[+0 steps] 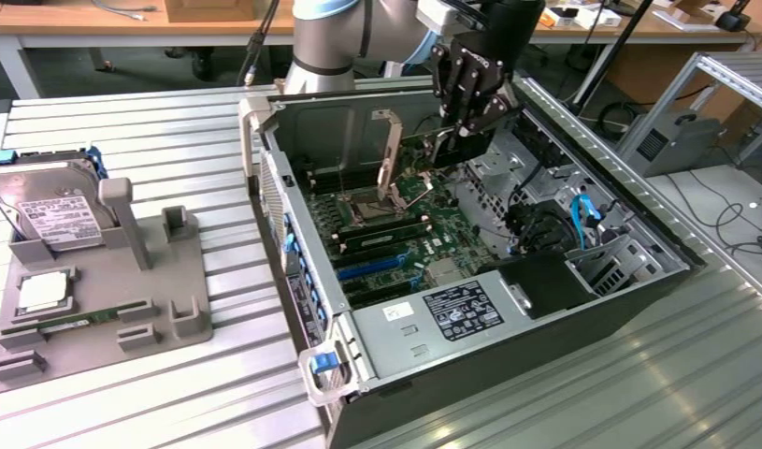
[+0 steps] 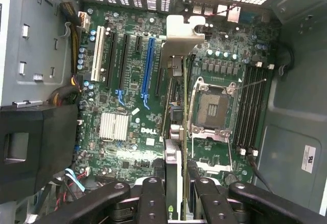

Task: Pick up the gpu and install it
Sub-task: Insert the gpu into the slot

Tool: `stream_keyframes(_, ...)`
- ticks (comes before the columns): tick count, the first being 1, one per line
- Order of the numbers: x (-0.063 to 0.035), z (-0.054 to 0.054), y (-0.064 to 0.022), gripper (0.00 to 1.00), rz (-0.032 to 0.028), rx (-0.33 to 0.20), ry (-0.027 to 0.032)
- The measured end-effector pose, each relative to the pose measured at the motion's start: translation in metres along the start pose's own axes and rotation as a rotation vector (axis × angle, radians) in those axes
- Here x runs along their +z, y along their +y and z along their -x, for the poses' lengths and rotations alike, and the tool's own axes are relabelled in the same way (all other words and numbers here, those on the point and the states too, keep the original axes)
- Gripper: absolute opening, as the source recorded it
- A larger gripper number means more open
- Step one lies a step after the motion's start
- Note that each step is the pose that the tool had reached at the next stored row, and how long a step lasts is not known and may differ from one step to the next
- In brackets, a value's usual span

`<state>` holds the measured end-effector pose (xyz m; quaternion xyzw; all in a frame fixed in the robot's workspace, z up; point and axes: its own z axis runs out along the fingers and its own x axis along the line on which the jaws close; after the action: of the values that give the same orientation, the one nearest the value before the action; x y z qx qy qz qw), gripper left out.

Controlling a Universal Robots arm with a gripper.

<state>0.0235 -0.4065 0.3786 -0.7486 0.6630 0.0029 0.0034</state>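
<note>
**A:** Where is the gpu right now?

**B:** Your end effector [image 1: 462, 131] has it. The gpu [image 1: 451, 150] is pinched between the black fingers [image 2: 153, 201], one on each flat side.

**A:** And where does that put it?

**B:** Inside the open computer case [image 1: 331, 117], up over the green motherboard [image 2: 127, 86]. The case sits on the slatted metal counter [image 1: 168, 131], toward the exterior view's right.

**A:** How is the card turned?

**B:** Look at your wrist view. You see the card from its thin edge, like a line running away from the fingers. Its silvery end bracket [image 2: 181, 29] is at the far end, close to the case wall that is full of holes.

**A:** What does it line up with?

**B:** It hangs between the long blue slot [image 2: 148, 65] and the open CPU socket [image 2: 212, 106].

**A:** Is it touching the board?

**B:** You cannot tell from these views.

**A:** What else is on the counter?

**B:** A grey holder [image 1: 168, 318] sits near the counter's edge on the exterior view's left. A hard drive [image 1: 44, 210] with a white label leans in it. A small square silver chip [image 1: 41, 292] lies in the holder just beside the drive.
</note>
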Motion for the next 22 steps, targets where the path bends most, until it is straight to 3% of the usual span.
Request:
stream_keyframes(4, 0.0017, 0.0, 0.0, 0.27, -0.0005, 0.063, 0.0002)
stream_keyframes(22, 0.0078, -0.0001, 0.0, 0.27, -0.0012, 0.156, 0.0014)
